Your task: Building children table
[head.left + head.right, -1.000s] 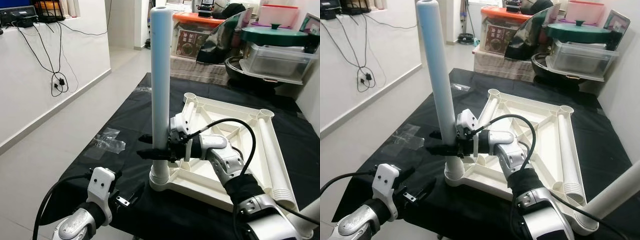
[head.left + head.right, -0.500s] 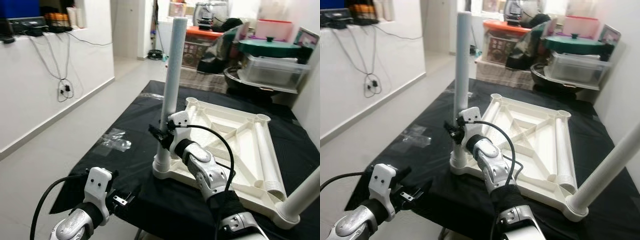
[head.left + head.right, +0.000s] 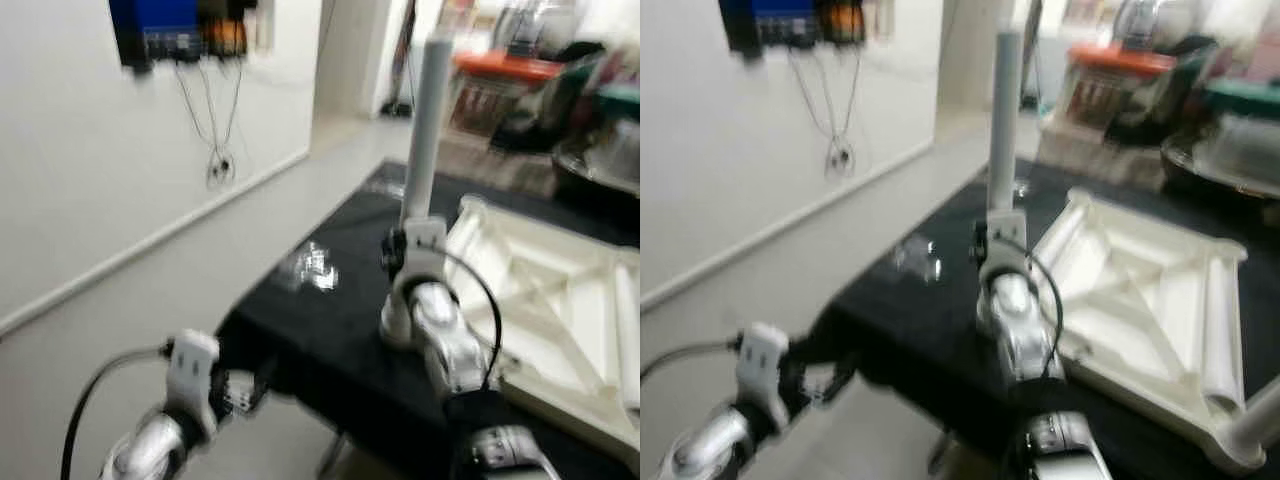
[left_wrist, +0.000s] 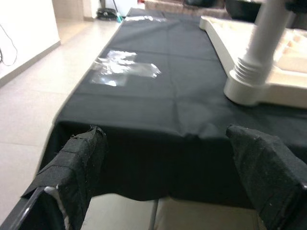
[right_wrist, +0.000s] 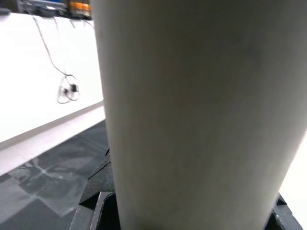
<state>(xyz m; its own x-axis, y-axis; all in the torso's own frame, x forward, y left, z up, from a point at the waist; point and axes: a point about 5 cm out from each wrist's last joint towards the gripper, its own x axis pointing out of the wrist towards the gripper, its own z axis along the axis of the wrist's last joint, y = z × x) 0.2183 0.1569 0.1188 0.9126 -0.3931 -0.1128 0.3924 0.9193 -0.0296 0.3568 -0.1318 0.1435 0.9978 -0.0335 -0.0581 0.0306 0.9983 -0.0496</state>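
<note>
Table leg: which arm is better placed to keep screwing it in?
Right. Its tool is already at the upright leg, low near the socket on the tabletop. The left tool hangs open off the near edge of the black cloth, apart from the leg.

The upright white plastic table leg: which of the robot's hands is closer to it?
Right. The right hand is at the upright white plastic table leg, low down; the left hand hangs off the table's near edge.

Black-clothed table (image 4: pixel 144 110) w/ white tabletop (image 3: pixel 540 300), plastic wrap (image 4: pixel 125 68).
</note>
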